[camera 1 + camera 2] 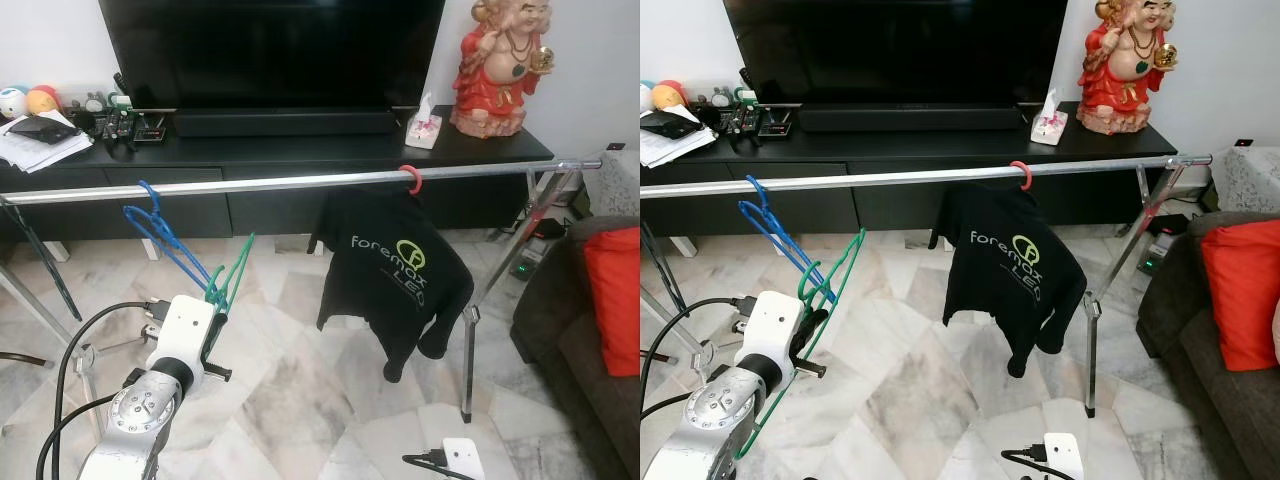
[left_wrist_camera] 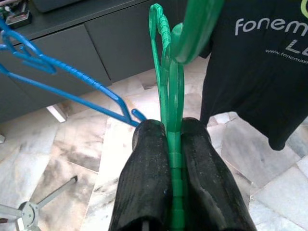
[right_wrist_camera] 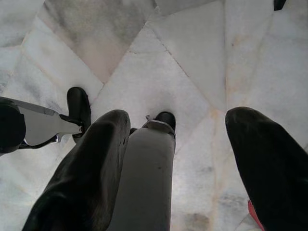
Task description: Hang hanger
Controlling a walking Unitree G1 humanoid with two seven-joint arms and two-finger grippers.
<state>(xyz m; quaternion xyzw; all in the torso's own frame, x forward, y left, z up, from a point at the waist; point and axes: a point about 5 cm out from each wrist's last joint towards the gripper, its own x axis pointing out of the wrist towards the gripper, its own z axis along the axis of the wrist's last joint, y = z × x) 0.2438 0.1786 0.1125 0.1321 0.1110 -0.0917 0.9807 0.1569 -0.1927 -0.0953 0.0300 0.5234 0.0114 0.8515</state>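
On the black T-shirt (image 1: 395, 275) you can read "fonemax" in pale letters beside a round yellow-green logo, with larger letters beneath that look like "LED"; the left wrist view adds a web address starting "www.fonemax", cut off at the frame edge. The shirt hangs from a red hook (image 1: 411, 179) on the silver rail (image 1: 250, 185).

Your green hanger (image 2: 169, 96) is thin plastic with a ribbed, ridged stem and a curved hook, standing tilted below the rail and not on it. Your left tool (image 2: 174, 144) has its two black fingers pressed together on the stem, pinching it just below the neck. A blue hanger (image 1: 160, 235) hooks over the rail to the left, slanting down until its lower end comes just beside the green one.

Your right tool (image 3: 178, 144) points at the marble floor (image 3: 163, 62) with its fingers spread and nothing between them.

Behind the rail, the dark worktop (image 1: 300, 150) carries a television (image 1: 270, 50), a red figurine (image 1: 495, 70) and a tissue box (image 1: 424, 128).
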